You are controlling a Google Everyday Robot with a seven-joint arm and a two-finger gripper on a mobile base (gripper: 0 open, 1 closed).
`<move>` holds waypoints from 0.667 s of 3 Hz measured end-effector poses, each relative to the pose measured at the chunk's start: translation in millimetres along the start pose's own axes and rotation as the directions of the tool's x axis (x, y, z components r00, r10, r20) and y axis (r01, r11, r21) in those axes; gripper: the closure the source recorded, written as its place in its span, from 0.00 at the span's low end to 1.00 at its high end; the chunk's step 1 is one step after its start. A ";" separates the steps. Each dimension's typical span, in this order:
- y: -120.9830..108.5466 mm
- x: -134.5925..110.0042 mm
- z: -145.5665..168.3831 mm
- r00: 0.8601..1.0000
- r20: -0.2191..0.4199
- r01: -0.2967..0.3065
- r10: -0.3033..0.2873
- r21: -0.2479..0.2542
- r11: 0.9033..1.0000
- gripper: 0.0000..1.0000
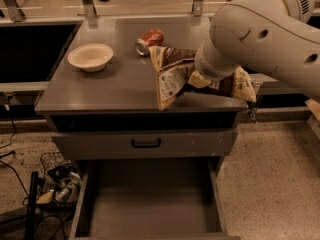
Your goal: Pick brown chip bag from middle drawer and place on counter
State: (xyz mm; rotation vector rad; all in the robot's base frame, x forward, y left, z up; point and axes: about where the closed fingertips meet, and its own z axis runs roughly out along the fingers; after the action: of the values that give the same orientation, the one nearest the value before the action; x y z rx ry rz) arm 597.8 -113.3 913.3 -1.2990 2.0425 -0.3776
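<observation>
The brown chip bag [172, 73], dark brown with tan edges and a white label panel, hangs tilted just above the right front part of the grey counter [115, 86]. My gripper [200, 79] is shut on the bag's middle, mostly hidden under the big white arm [265, 34]. The bag's right end [242, 86] sticks out past the arm. The middle drawer [150, 204] is pulled open below, and its grey floor is bare.
An orange-red soda can [149, 40] lies on the counter just behind the bag. A cream bowl [90, 57] stands at the counter's left. A closed drawer front with a black handle [146, 143] sits above the open drawer. A wire basket with clutter [57, 181] is on the floor at left.
</observation>
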 end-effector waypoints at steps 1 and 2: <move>-17.6 -7.7 36.6 1.000 0.016 -0.005 0.005 -0.038 0.999 1.00; -22.9 -22.6 73.4 1.000 0.022 0.007 -0.005 -0.088 0.996 1.00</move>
State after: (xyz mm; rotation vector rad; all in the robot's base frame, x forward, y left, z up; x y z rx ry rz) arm 669.2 -95.8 881.6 -1.3559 2.0580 -0.2780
